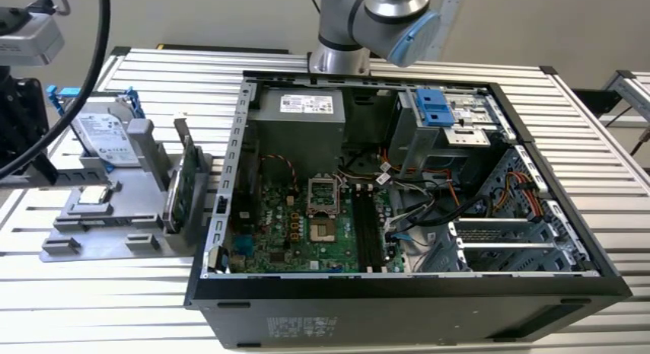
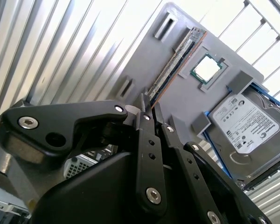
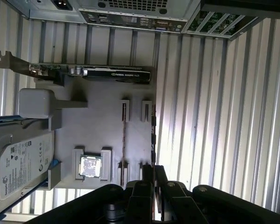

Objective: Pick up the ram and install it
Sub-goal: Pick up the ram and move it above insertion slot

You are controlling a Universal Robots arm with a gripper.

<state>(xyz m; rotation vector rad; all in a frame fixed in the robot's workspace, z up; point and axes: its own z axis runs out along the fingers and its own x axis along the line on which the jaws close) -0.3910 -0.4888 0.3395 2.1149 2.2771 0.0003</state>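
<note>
Gripper (image 2: pixel 149 103): one, black metal, bolted link-bars tapering to two slim fingers (image 2: pixel 145 126) drawn together, tips all but meeting and clamping one end of the ram. In the second wrist view it hangs above a grey moulded plastic holder (image 2: pixel 177 107) and is clear of it. The ram (image 2: pixel 175 65), one long thin stick with a row of dark chips and a coppery edge, is held in the fingertips above the holder. It shows between one square silver processor chip (image 2: pixel 206 68) and one unfilled pair of slot blocks (image 2: pixel 165 25). One silver hard drive (image 2: pixel 245 121) sits in a blue frame past the chip. The table (image 2: pixel 74 42) is ribbed aluminium. In the first wrist view the gripper (image 3: pixel 153 169) points down over the holder's (image 3: pixel 102 121) rim. Another ram (image 3: pixel 124 135) stick shows as a thin brownish line seated in two of four slot blocks, beside the processor chip (image 3: pixel 90 166). Also seen are the hard drive (image 3: pixel 18 158), one green card (image 3: pixel 114 73) with a metal bracket, and the case's (image 3: pixel 130 16) rear ports. In the exterior view the arm (image 1: pixel 381 19), silver with a blue cap, enters at twelve o'clock. The black case (image 1: pixel 406 293) lies open, showing one green motherboard (image 1: pixel 294 232). The holder (image 1: pixel 91 232) stands at nine o'clock from it, on the exterior view's left.
</note>
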